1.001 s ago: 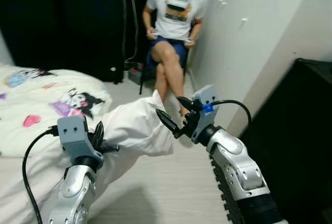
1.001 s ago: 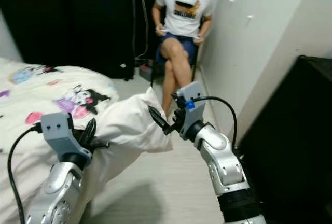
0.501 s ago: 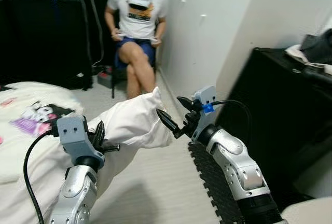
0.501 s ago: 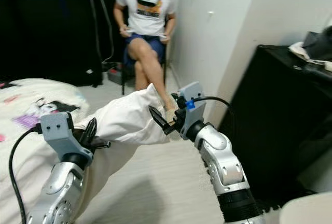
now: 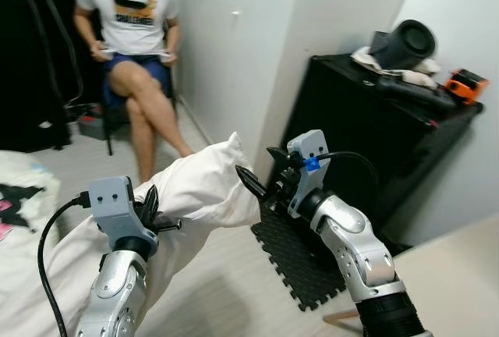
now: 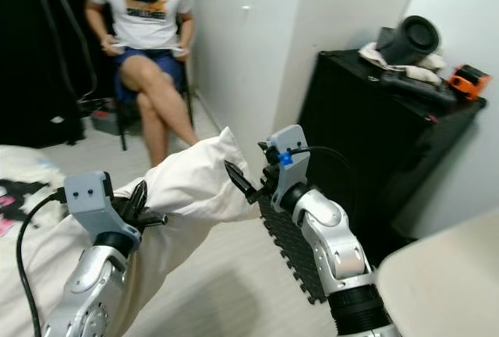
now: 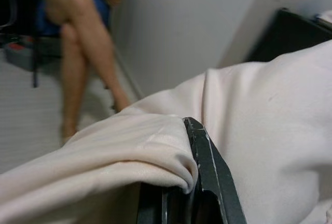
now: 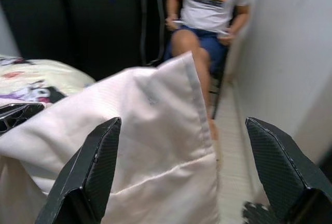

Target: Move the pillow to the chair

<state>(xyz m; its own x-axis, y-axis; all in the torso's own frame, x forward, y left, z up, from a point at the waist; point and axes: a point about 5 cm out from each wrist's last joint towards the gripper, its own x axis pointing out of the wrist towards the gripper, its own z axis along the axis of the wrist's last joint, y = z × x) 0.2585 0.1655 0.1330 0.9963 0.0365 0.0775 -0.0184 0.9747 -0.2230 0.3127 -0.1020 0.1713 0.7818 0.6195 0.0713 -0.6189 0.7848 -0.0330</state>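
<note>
A white pillow [image 5: 199, 185] hangs in the air between my two arms, its far corner sticking up. My left gripper [image 5: 156, 214] is shut on the fabric at the pillow's near left side; in the left wrist view the pillow [image 7: 259, 110] folds over a black finger [image 7: 207, 172]. My right gripper [image 5: 257, 167] is open at the pillow's right end, one fingertip against the cloth. The right wrist view has both fingers [image 8: 88, 172] spread wide with the pillow [image 8: 150, 125] between them. A person [image 5: 132, 33] sits on a dark chair [image 5: 107, 118] at the back left.
A black cabinet [image 5: 366, 134] stands against the wall on the right, with a black cylinder and an orange tool on top. A black foam mat [image 5: 300, 263] lies before it. The bed [image 5: 19, 189] is at the left, and a pale surface [image 5: 460, 274] at lower right.
The camera has swung right: the person and bed slid left and the black cabinet came into view. Both grippers stand at the pillow as before.
</note>
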